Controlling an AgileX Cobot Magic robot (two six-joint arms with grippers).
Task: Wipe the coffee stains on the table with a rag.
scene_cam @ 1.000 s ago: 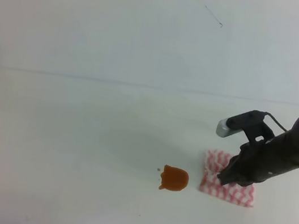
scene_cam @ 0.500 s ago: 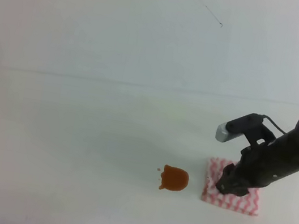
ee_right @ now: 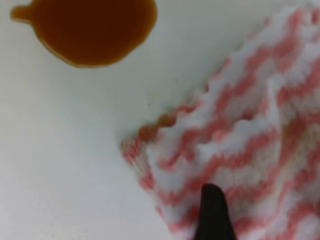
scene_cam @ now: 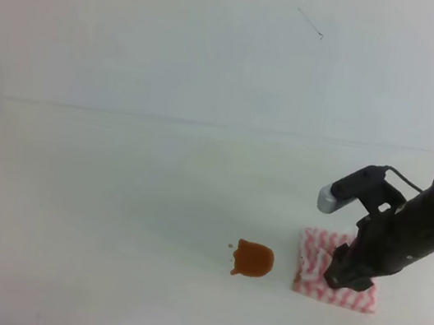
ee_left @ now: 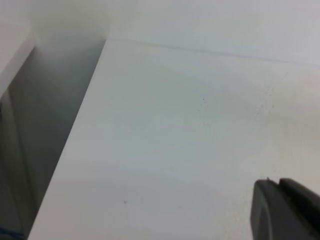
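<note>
Nearby, glossy roundish coffee stains point(scene_cam: 253, 259), wavy-edged rag point(scene_cam: 319, 261).

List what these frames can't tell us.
- Right tool jaws: the high view hides them behind the arm; the right wrist view shows one dark fingertip over the rag.
- Left tool: cut off at the left wrist view's corner, jaw gap unreadable.
- Coffee stain: cropped by the right wrist view's top edge.

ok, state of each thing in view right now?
coffee stains: wet blotch, unwiped, apart from the cloth
rag: flat on the table, rumpled, brown spot at one edge
table: white, stained in one spot
right gripper: down over the rag, grip unclear
left gripper: only a dark tip visible
</note>
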